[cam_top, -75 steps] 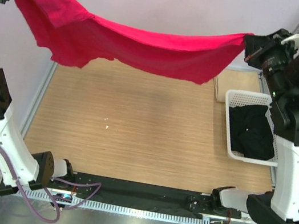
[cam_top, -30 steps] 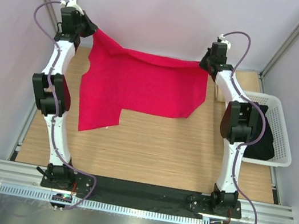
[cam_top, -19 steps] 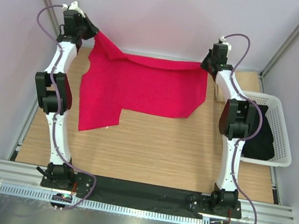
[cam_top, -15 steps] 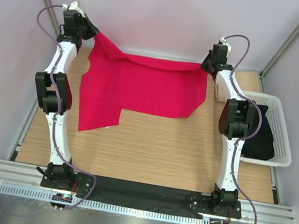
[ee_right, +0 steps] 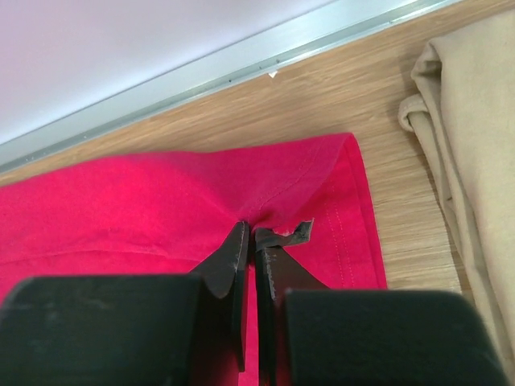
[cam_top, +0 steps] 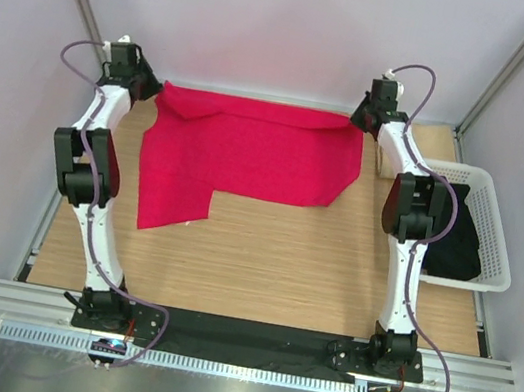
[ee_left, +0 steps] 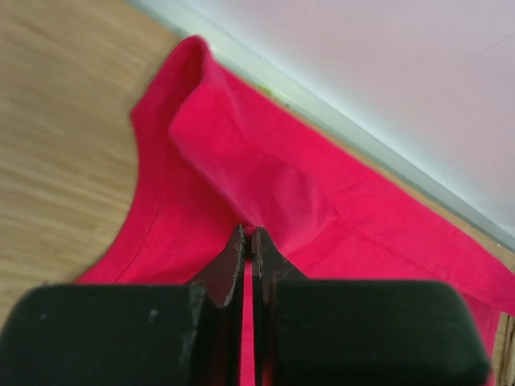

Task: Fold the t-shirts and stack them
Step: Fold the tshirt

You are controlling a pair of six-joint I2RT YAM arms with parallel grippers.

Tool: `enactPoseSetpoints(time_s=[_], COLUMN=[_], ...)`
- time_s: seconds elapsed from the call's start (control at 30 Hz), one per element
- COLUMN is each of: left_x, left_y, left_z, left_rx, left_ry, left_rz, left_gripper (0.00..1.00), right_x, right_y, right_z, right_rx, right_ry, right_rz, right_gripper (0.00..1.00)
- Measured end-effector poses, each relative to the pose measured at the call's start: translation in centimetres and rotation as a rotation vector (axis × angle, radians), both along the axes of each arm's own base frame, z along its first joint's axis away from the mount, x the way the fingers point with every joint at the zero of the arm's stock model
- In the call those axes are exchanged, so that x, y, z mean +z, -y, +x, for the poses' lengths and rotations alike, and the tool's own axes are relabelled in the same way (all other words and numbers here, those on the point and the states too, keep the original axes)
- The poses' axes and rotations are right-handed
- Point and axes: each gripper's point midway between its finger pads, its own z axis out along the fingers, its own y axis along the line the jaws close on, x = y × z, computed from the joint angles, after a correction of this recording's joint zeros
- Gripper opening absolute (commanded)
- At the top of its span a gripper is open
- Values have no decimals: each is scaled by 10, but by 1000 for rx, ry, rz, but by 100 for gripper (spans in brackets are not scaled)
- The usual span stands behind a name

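A crimson red t-shirt (cam_top: 249, 153) lies spread on the wooden table at the far side. My left gripper (cam_top: 149, 87) is shut on its far left corner; the left wrist view shows the jaws (ee_left: 250, 241) pinching a raised fold of the red cloth (ee_left: 241, 153). My right gripper (cam_top: 356, 121) is shut on its far right corner; in the right wrist view the jaws (ee_right: 251, 235) pinch the red cloth (ee_right: 161, 201) near its hem. Both grippers are low, close to the table.
A white lattice basket (cam_top: 501, 193) with dark cloth (cam_top: 461, 246) inside stands at the right. A folded beige cloth (ee_right: 475, 121) lies just right of the red shirt, behind the right arm. The back wall (cam_top: 291, 29) is right behind the shirt.
The arms swung the hanging shirt out and laid it on the table. In the last second both grippers came lower and the shirt's far edge settled flatter.
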Motion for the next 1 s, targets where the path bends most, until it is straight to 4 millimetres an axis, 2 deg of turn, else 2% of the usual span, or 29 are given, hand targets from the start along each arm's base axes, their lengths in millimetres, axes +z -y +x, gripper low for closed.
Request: enactPoseSetpoints(time_s=[0.37,0.6,0.8,0.83,0.87,0.9,0.93,0.97,1.0], left_x=[-8,-19,-24,-25,-27,-28,-30,-36,-40], left_y=[-26,-25,-17,-16,-16,-16,-17,-20,-24], left_z=[-32,-44,-48,-49,-50,-52,-53,-58,-62], left_rx=[101,100,66,62,60,59,65,79,98], left_ry=[-111,-175,-200,-206,-212,-219,-227,-253,-264], left_rz=[-9,-19,-44,-47,-47,-42,-40,-30,-14], left_gripper=[0,3,16,27,32,41,54,54,57], right_x=[-18,-28,-32,-32,-33,-33,-34,-35,-36], right_y=[3,5,6,7,7,7,7,8,9], right_z=[-11,-16,-18,-19,-19,-20,-20,-22,-24], right_rx=[-6,-11,-12,-13,-13,-13,-14,-12,-17], right_ry=[-74,-109,-121,-124,-126,-129,-131,-139,-149], right_rz=[-15,-26,-33,-35,-36,-36,-36,-40,-47], right_gripper=[5,5,8,10,11,17,35,35,40])
